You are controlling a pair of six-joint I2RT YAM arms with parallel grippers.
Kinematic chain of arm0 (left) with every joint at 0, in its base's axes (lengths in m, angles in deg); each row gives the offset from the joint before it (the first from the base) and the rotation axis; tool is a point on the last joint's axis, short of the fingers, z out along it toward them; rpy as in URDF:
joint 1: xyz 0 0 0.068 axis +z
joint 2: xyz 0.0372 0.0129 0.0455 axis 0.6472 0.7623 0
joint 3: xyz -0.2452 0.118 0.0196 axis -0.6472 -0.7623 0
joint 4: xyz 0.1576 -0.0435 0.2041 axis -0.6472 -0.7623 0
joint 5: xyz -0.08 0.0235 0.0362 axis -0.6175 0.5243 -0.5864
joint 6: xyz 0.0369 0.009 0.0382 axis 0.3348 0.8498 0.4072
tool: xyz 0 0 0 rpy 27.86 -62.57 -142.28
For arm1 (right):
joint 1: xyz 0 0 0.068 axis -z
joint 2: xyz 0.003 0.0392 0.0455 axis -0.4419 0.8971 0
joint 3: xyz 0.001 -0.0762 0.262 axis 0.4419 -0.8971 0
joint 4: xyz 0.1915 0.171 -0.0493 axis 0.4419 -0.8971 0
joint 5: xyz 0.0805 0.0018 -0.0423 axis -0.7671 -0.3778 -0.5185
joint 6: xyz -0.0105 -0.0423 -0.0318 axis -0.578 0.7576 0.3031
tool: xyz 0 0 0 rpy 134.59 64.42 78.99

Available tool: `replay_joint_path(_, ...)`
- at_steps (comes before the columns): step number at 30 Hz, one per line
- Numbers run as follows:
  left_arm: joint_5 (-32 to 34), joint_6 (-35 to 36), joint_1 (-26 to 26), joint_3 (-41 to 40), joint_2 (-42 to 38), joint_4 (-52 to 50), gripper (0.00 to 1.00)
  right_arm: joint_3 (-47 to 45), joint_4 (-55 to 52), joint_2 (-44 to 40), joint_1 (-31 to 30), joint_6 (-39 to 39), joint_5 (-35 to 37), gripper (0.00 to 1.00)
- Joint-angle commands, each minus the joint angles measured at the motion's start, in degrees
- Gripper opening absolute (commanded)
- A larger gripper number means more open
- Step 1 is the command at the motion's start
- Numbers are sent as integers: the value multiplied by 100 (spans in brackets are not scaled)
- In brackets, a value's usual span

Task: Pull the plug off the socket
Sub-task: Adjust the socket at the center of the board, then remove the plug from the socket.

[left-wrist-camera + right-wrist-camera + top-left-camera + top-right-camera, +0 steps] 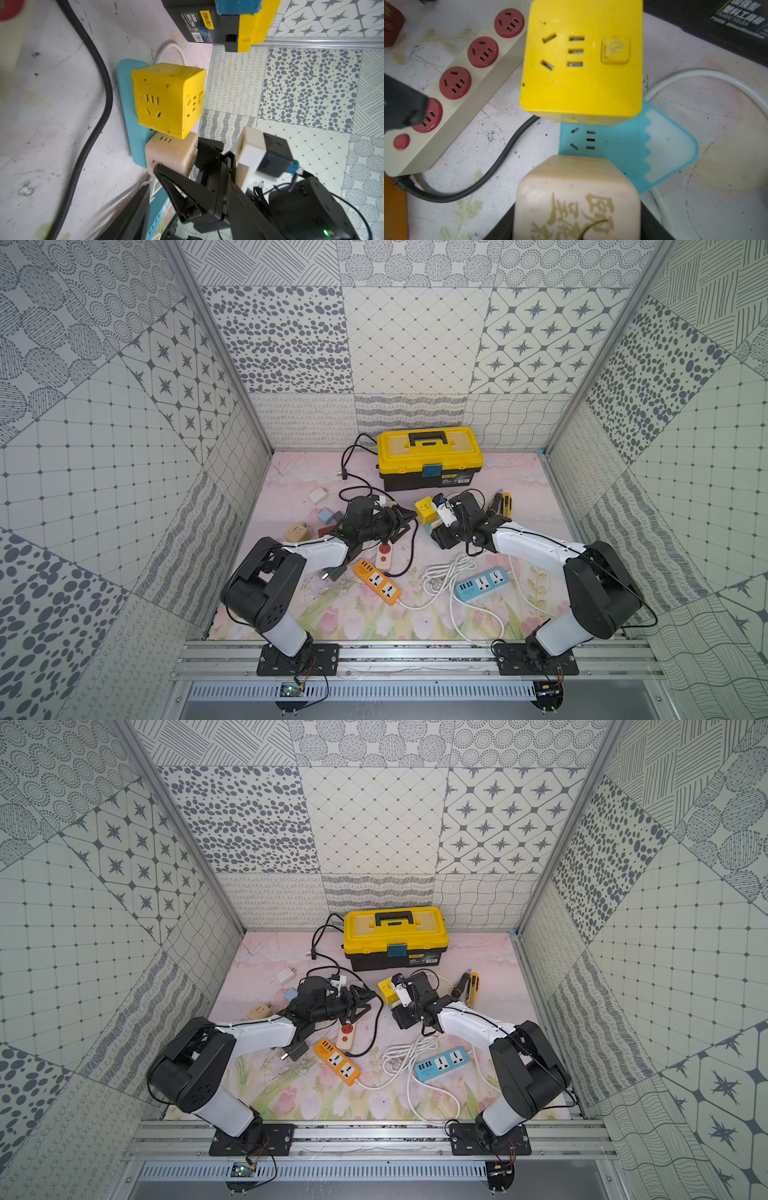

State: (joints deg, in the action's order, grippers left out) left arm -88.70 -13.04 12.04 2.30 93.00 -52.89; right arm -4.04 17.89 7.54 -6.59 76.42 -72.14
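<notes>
Where grey-and-white patterned panels [415, 344] wall the cell on three sides, a scuffed pink floral mat [328, 614] covers the floor; yellow-lidded black toolbox [430, 448] at the back, its label [206, 19] reads "deli", smaller print beside it too blurred to read; turquoise power strip [623, 145] lies flat on the mat near the toolbox, sockets facing up; cream strip [469, 66] with red sockets lies just beside it, black cable [500, 162] curving between the two; yellow cube [581, 62] sits on the turquoise strip at the toolbox end, one bare socket between it and the beige cube plug [577, 197]; plug stands upright on the strip, prong side down, gold Chinese characters on its top face, can't read them; the two cubes line up roughly front to back in both top views, so the strip's long axis looks to run that way; right gripper [435, 533] reaches down over the plug, fingers [652, 226] clamped on its two opposite flanks; left gripper [409, 523] hovers over the cream strip, spread apart, grasping nothing.
</notes>
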Motion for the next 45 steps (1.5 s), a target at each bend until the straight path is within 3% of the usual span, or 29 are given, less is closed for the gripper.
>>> replay_joint_path(1, 111, -321, -175, 769, 825, -304, 62, 9, -200, 57, -44, -337, -378, 35)
replay_joint_path(10, 534, 165, -198, 1693, 1500, -1540, 62, 340, -438, 342, 21, -175, -610, 35)
replay_joint_path(17, 493, 40, -93, 2061, 2054, -1854, 61, 599, -682, 538, 39, -30, -813, 35)
replay_joint_path(24, 708, 217, -157, 1898, 2275, -2518, 58, 1063, -898, 601, 75, -178, -1026, 34)
replay_joint_path(30, 790, 327, -168, 1695, 2371, -2740, 56, 1503, -1213, 876, 630, -504, -1403, 32)
replay_joint_path(33, 864, 408, -167, 1738, 2370, -2924, 56, 1470, -1286, 899, 611, -442, -1562, 30)
replay_joint_path(35, 911, 461, -162, 1829, 2360, -3096, 56, 1378, -1281, 845, 310, -283, -1313, 30)
replay_joint_path(40, 1029, 632, -193, 2118, 2346, -3515, 56, 1249, -1195, 694, -637, -151, 150, 30)
replay_joint_path(43, 1050, 646, -198, 2181, 2379, -3632, 56, 1294, -1187, 601, -811, -183, 830, 30)
replay_joint_path(45, 1043, 642, -208, 2177, 2403, -3652, 56, 1307, -1134, 517, -750, -200, 917, 30)
